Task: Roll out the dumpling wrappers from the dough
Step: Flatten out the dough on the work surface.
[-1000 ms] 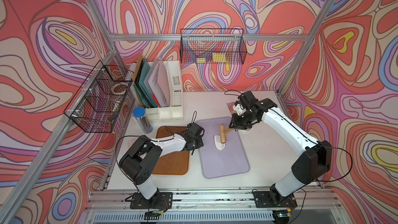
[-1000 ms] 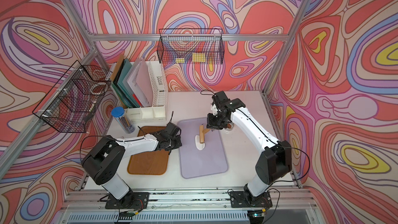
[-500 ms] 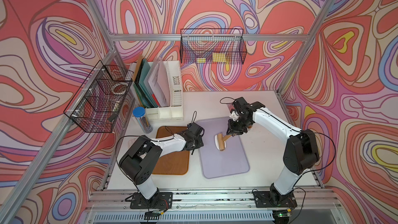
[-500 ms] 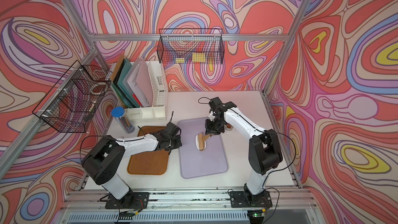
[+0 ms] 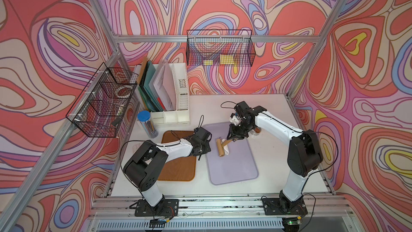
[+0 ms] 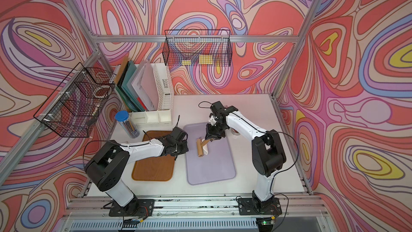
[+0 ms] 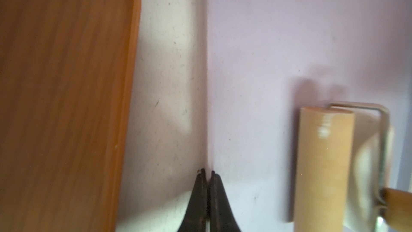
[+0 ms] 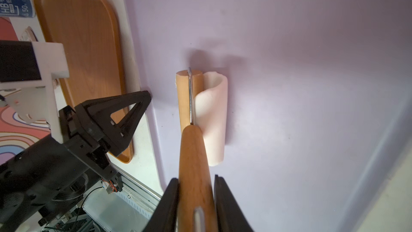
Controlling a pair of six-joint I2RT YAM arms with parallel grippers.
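The main risk is the dough point(image 8: 214, 119) winding onto the roller point(image 8: 186, 99). It lies on the purple tray point(image 8: 312, 74) as a thin sheet, but one long edge has lifted and curls up against the wooden drum instead of lying flat. Another pass would probably drag the sheet round the drum, fold it on itself or tear it, since the soft dough seems to be sticking to the wood. A second risk is the tray sliding under the push if the left arm's hold slips.

The right gripper point(image 8: 196, 180) is clamped on the roller's handle, a jaw on each side. Its arm reaches from the base over the tray's far end, wrist bent down, handle slanting down to the drum.

The left arm stretches low across the brown tray point(image 7: 66, 85). The left gripper point(image 7: 207, 172) has its jaws together, tips at the purple tray's rim where it meets the table. Whether they pinch the rim or only press on it is unclear in the blurred wrist view.
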